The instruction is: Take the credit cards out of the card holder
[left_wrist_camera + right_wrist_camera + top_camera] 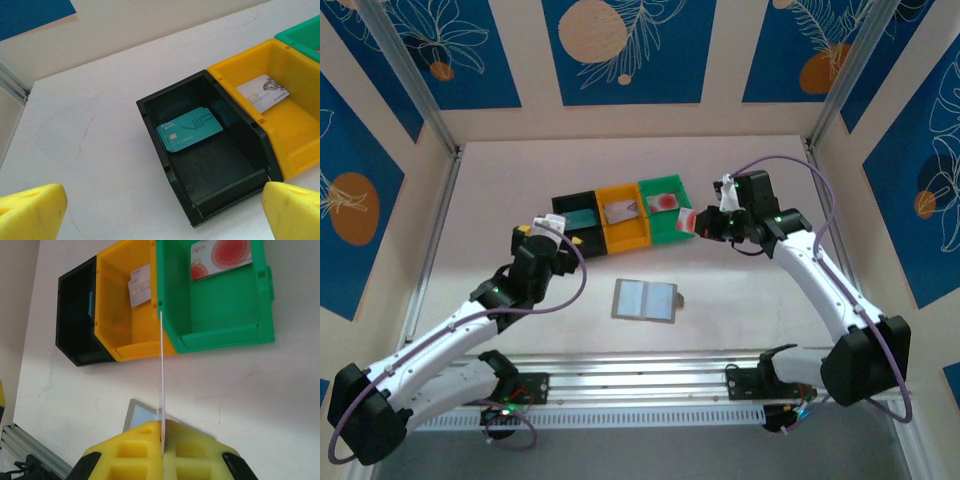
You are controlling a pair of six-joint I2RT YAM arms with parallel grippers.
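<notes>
The right end effector (161,434) is closed tight on a thin pale plastic card with red print (688,220), held on its edge just in front of the green plastic bin (225,335). In that bin lies a pale card with a big red dot (220,259). The left end effector (162,212) is wide open and holds nothing, near the black bin (220,165), which contains a teal card (189,129). A whitish card (261,93) lies in the orange bin (295,125). The flat grey card holder (645,299) lies unfolded on the white surface (520,170), between the two arms.

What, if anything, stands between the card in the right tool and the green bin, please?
Nothing visible does. The right tool holds the card beside the green bin, whose floor is mostly bare.
</notes>
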